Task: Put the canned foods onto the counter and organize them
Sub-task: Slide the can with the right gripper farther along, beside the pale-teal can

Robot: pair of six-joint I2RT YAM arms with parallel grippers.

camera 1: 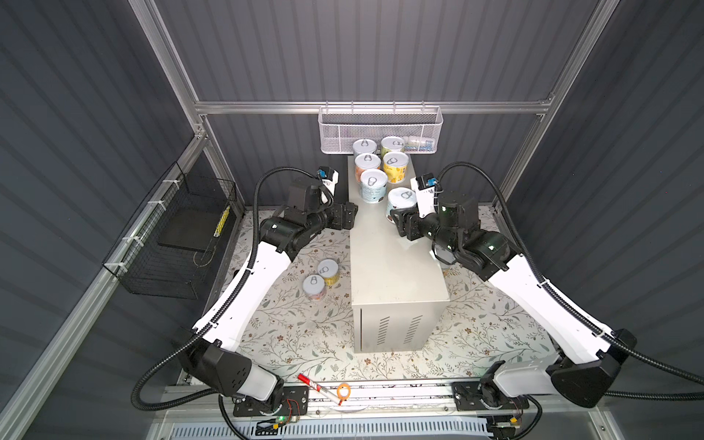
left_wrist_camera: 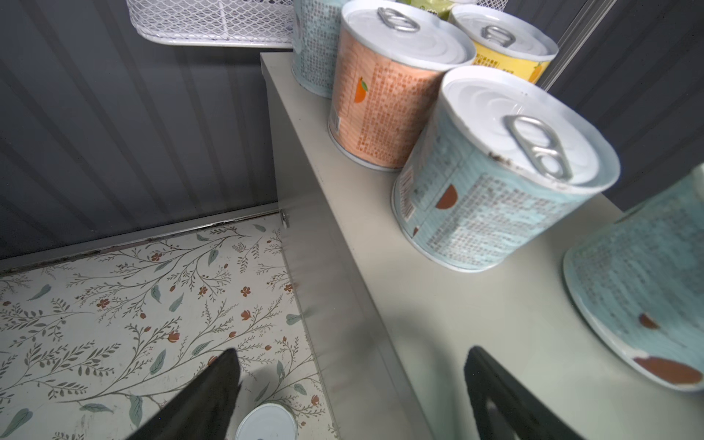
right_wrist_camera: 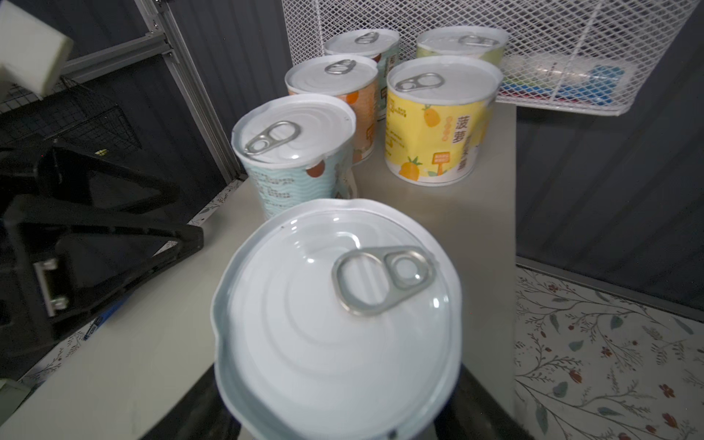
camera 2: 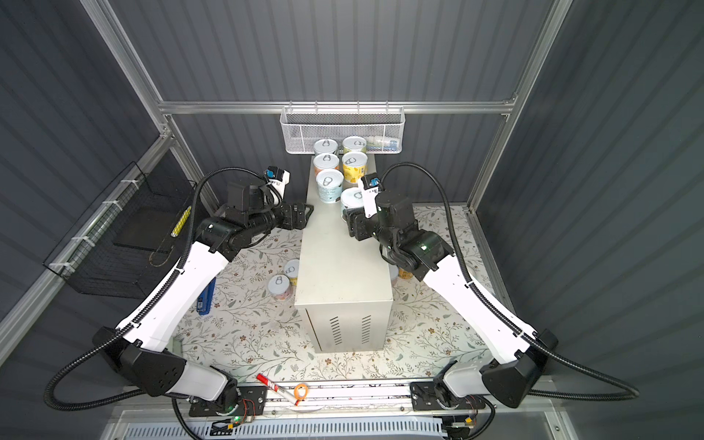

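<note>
My right gripper (camera 1: 396, 220) has its jaws on either side of a pale blue tin (right_wrist_camera: 339, 316), which stands upright at the right edge of the counter (camera 1: 388, 263). I cannot tell whether the pads actually press its wall.

Directly beyond that gripper, five more tins stand upright in two rows on the counter. A second pale blue tin (camera 1: 373, 186) is nearest. Past it an orange-pink tin (camera 1: 367, 164) stands beside a yellow tin (camera 1: 396, 166). Two rear tins (camera 1: 364, 146) sit at the far end, under the white mesh basket (camera 1: 381, 131).

My left gripper (camera 1: 351, 215) hovers at the counter's left edge, across from the right one, with its jaws spread and nothing between them. Below it and nearer my base, two loose tins (camera 1: 328, 271) stand side by side on the floral surface (camera 1: 289, 343).
</note>
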